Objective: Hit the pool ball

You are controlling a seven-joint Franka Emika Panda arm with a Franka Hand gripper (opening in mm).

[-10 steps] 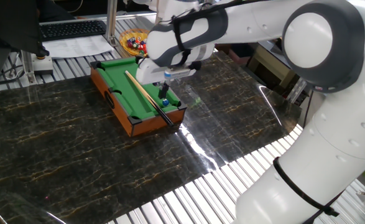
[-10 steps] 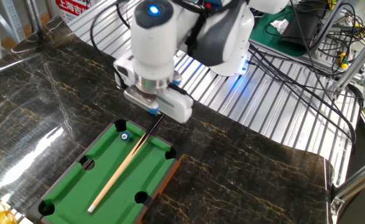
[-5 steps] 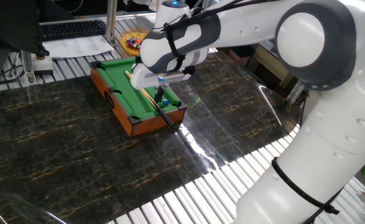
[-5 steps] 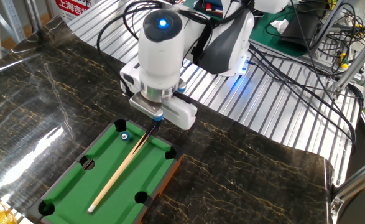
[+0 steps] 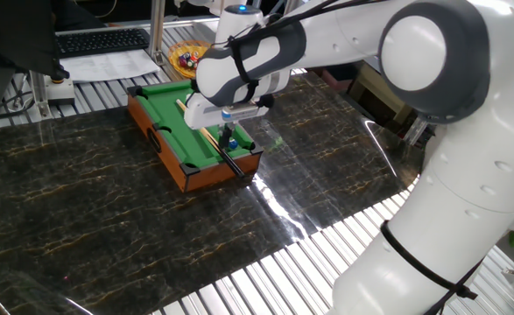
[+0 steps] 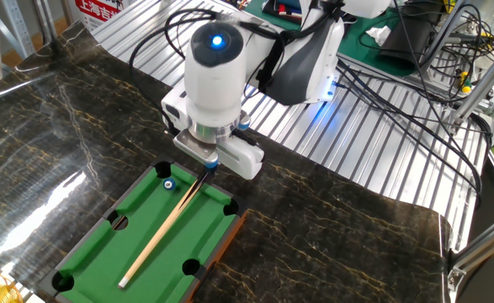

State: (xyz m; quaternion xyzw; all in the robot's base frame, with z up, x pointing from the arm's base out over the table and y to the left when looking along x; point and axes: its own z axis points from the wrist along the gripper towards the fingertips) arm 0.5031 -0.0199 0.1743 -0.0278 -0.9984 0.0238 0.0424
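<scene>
The tiny blue pool ball lies on the green felt of the small wooden pool table, near a corner pocket. In one fixed view the table shows, and the ball shows beside the fingers. The long wooden cue stick lies diagonally on the felt. My gripper is low over the cue's dark end, just right of the ball. It also shows in one fixed view. Its fingers are shut over the cue, partly hidden by the hand.
A yellow bowl of red, yellow and dark balls stands behind the pool table. A keyboard and papers lie at the back. Cables hang over the ribbed metal surface beyond the marble top.
The gripper has moved down and slightly along the table to the cue's dark end. The cue and the blue ball have not moved.
</scene>
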